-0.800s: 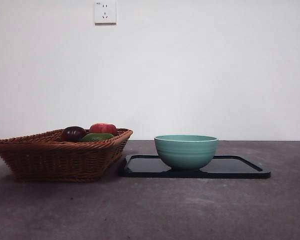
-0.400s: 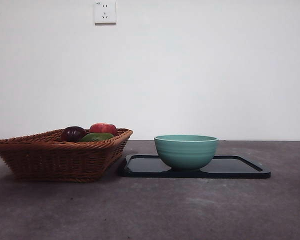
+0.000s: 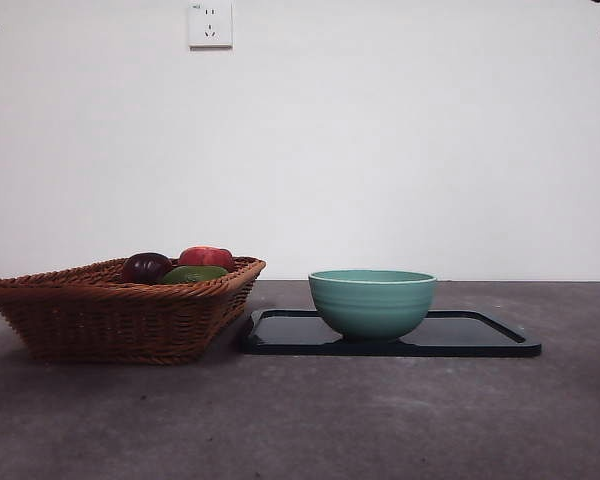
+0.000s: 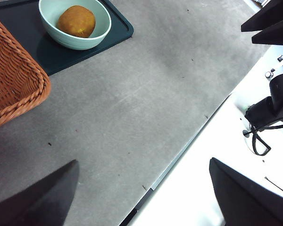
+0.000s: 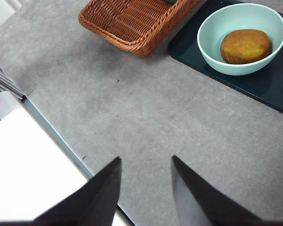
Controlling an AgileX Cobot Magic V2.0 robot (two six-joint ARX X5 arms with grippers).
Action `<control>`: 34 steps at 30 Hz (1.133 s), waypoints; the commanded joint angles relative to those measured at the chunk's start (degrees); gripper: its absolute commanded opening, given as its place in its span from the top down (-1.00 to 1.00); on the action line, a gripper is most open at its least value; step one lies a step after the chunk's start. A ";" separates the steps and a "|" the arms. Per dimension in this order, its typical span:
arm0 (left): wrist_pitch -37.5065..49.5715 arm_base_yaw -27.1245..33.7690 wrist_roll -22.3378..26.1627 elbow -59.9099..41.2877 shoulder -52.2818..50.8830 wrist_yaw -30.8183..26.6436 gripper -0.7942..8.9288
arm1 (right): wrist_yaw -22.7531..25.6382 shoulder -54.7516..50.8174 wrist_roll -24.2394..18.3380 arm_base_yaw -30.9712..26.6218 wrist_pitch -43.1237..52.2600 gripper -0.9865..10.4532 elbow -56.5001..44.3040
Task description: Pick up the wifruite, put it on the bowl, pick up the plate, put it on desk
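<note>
A teal-green bowl [image 3: 372,302] is seen standing upright on a dark rectangular plate [image 3: 480,335], toward the end of the plate nearer the basket, and the plate lies flat on the grey desk [image 3: 310,420]. Inside the bowl a single round brownish-orange fruit [image 5: 245,45] is held, resting on the bottom; from the level front view it is hidden below the pale rim, while both wrist views show it clearly. The rest of the plate's surface beside the bowl is left bare.

Just beside the plate, a brown wicker basket [image 3: 110,315] is set on the desk, its near corner close to the plate's edge; whether the two touch cannot be told. Three things are piled at the back of the basket: a dark purple-brown fruit [image 3: 146,267], a red one [image 3: 206,257] and a green one [image 3: 193,273] lying low in front of them, all pressed close together.

The left gripper [image 4: 146,197] is held high above bare desk near the table's edge, well apart from bowl and basket, its jaws spread wide with nothing between them. The right gripper [image 5: 146,193] is likewise raised over bare desk, away from the plate, its jaws parted by a narrower gap and gripping nothing. On the wall behind, a white socket [image 3: 210,24] is mounted.
</note>
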 commanded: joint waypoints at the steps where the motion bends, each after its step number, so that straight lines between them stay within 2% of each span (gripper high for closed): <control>1: 0.28 -0.26 0.50 0.55 0.31 0.17 -0.06 | -0.20 0.20 0.24 0.46 0.57 0.53 0.59; 12: 0.94 -0.28 -0.46 0.68 0.92 0.17 -0.06 | -0.20 0.20 0.33 0.46 0.57 0.53 0.59; 18: 4.46 -1.01 0.61 4.11 7.65 -0.28 -0.06 | -0.20 0.20 1.03 0.46 0.59 0.53 0.59; 27: 6.75 -2.27 7.45 20.65 29.11 -5.03 -0.06 | -0.22 0.17 1.07 0.46 0.57 0.53 0.59; 31: 6.71 -3.56 9.31 32.87 42.69 -5.57 -0.06 | -0.20 0.15 1.05 0.46 0.55 0.53 0.59; 34: 6.62 -4.94 10.99 41.51 52.92 -9.01 -0.06 | -0.20 0.15 1.03 0.46 0.55 0.53 0.59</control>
